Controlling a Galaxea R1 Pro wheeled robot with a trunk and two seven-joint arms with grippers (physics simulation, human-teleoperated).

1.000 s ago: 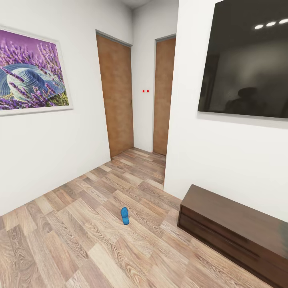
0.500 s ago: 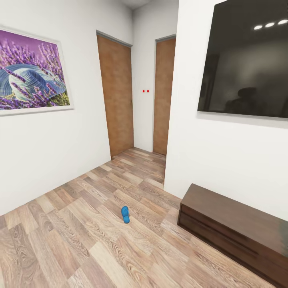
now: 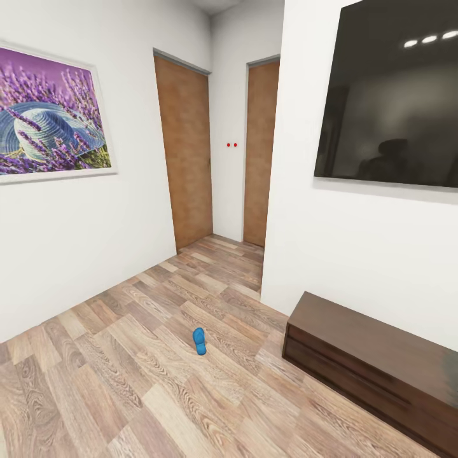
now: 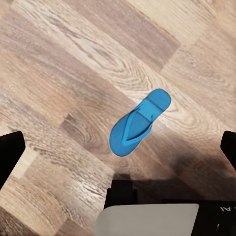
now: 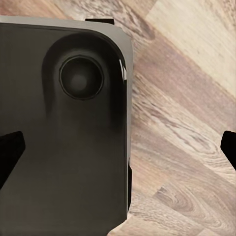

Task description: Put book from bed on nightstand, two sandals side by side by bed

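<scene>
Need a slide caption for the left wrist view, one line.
Left gripper open above a blue sandal lying flat on the wood floor.

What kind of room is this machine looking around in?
It looks like a room in a home, probably a bedroom or living space: a framed lavender picture and a big dark screen hang on white walls, two brown doors lead off, and a blue sandal lies on the wood-plank floor.
</scene>
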